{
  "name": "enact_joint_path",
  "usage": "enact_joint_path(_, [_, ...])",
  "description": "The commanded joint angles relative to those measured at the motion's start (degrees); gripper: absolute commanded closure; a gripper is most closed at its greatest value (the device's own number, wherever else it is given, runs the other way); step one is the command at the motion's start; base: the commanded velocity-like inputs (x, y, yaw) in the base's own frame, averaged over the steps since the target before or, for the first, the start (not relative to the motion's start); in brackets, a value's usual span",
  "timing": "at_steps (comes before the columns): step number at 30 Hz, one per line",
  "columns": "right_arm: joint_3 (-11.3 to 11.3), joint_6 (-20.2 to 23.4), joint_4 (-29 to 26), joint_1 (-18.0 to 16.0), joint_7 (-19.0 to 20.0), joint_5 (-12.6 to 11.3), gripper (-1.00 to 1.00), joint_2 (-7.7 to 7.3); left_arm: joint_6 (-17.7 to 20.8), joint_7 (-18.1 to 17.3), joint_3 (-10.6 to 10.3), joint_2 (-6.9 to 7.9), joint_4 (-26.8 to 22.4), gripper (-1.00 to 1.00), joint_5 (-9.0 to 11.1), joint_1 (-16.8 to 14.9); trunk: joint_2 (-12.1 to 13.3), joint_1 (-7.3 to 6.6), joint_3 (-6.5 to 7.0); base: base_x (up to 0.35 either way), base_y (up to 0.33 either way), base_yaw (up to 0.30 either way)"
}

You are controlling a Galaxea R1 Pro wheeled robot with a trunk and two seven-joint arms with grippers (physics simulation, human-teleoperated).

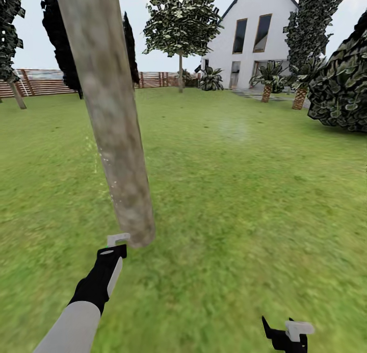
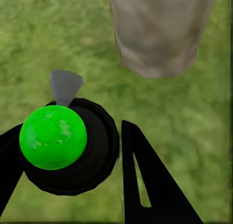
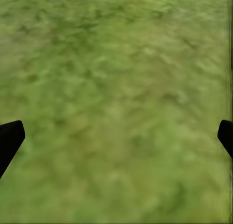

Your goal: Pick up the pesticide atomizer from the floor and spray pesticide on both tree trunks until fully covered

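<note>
the left gripper [image 2: 73, 185] clamps the atomizer [image 2: 63, 146] (rigid, probably light) by its round body, nozzle toward the tree trunk [image 1: 114, 139] at 11 o'clock; the right gripper [image 3: 116, 136] is spread wide.

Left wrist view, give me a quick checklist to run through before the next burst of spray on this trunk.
1. Green-topped black atomizer held in the left tool: ok, black fingers flank it.
2. Grey nozzle aimed at the thick mottled grey-brown tree trunk: cannot tell; in the left wrist view it points beside the trunk.
3. Trunk close to the atomizer: ok in the head view.
4. Trunk fully covered: cannot tell; only faint specks show.
5. Right tool free: ok, open over green lawn.
6. Second, leafy tree located: ok, far across the lawn near the white house.
</note>
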Motion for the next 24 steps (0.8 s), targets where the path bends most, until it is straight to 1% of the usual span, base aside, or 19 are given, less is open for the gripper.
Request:
enact_joint_path(1, [-0.49,-0.13,0.05,-0.05,0.48,0.09,-1.0,0.0,0.4,-0.14,0.2,-0.07,-0.11,1.0,-0.62,-0.03,-0.02,-0.01,-0.05,0.0,-0.272,0.0])
enact_joint_path(5, [-0.49,-0.13,0.05,-0.05,0.48,0.09,-1.0,0.0,0.4,-0.14,0.2,-0.07,-0.11,1.0,-0.62,-0.03,-0.02,-0.01,-0.05,0.0,-0.272,0.01])
enact_joint_path(8, [-0.49,-0.13,0.05,-0.05,0.48,0.09,-1.0,0.0,0.4,-0.14,0.2,-0.07,-0.11,1.0,-0.62,-0.03,-0.02,-0.01,-0.05,0.0,-0.272,0.115])
enact_joint_path(18, [-0.49,-0.13,0.05,-0.05,0.48,0.09,-1.0,0.0,0.4,-0.14,0.14,-0.07,-0.11,1.0,-0.62,-0.03,-0.02,-0.01,-0.05,0.02,-0.272,0.243])
enact_joint_path(24, [-0.49,-0.13,0.05,-0.06,0.48,0.09,-1.0,0.0,0.4,-0.14,0.12,-0.07,-0.11,1.0,-0.62,-0.03,-0.02,-0.01,-0.05,0.064,-0.272,0.026])
